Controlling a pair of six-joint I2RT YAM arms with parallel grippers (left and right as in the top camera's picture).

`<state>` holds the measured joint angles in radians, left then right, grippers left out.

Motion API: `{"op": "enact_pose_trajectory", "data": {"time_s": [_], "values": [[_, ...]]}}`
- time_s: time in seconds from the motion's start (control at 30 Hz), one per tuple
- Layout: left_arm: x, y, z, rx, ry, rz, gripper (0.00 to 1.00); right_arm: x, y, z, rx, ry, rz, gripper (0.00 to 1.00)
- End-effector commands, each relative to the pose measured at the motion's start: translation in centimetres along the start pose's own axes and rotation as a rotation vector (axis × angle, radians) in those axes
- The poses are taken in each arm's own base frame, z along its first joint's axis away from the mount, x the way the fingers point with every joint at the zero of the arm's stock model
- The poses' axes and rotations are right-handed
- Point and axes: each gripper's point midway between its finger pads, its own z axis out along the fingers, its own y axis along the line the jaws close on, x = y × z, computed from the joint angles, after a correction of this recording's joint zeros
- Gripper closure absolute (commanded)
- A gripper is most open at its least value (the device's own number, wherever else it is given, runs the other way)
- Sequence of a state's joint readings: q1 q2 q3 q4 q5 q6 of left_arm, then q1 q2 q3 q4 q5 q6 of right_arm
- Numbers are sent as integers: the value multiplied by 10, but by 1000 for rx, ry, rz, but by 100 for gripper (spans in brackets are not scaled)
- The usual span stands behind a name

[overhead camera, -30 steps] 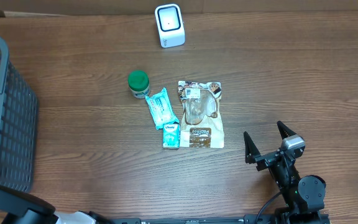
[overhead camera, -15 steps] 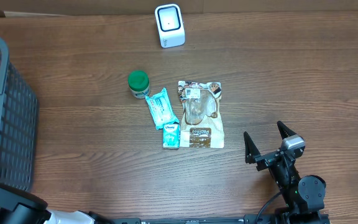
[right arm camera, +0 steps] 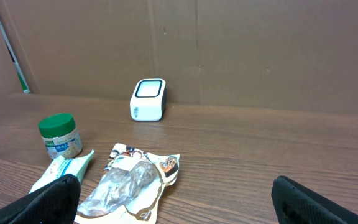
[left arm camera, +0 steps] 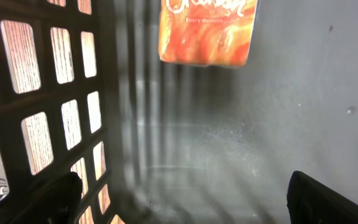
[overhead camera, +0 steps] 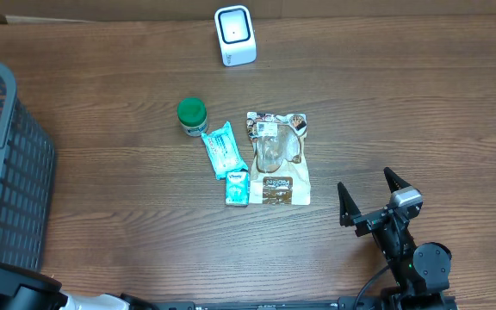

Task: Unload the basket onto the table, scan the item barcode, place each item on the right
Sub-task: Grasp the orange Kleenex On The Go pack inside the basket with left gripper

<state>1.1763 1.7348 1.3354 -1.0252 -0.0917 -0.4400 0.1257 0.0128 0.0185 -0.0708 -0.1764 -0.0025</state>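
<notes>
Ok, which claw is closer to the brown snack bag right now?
Right. The right claw hangs open just right of the snack bag, toward the robot's side. The left claw is much farther off, inside the grey basket at the far left.

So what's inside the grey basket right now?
An orange packet lies on the basket floor, its top cropped by the left wrist view. Overhead, the mesh wall hides the rest of the inside.

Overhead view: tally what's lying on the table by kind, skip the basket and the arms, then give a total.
Scanner: 1
Green-lidded jar: 1
Teal packs: 2, larger teal pack and smaller teal pack
Snack bag: 1
Total: 5
</notes>
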Motion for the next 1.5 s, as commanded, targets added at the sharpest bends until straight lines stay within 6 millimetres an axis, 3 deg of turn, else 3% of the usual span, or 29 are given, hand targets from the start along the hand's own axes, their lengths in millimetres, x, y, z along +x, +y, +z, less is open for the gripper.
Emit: {"op": "enact_pose_trajectory", "data": {"time_s": [0.0, 0.47, 0.63, 1.13, 1.2, 1.33, 1.47], "values": [[-4, 5, 5, -23, -8, -18, 11, 2, -1, 0, 3, -5, 2, 0], [-50, -16, 0, 50, -201, 150, 12, 2, -1, 0, 3, -5, 2, 0], [-62, -22, 1, 63, -247, 171, 18, 2, -1, 0, 3, -5, 2, 0], [-60, -19, 64, -17, -158, 171, 28, 2, -1, 0, 3, -5, 2, 0], [-60, -19, 69, -17, -150, 172, 33, 2, -1, 0, 3, -5, 2, 0], [-56, -20, 75, -15, -130, 175, 96, 2, -1, 0, 3, -5, 2, 0], [-52, -29, 71, 44, -115, 178, 96, 2, -1, 0, 3, -5, 2, 0]]}}
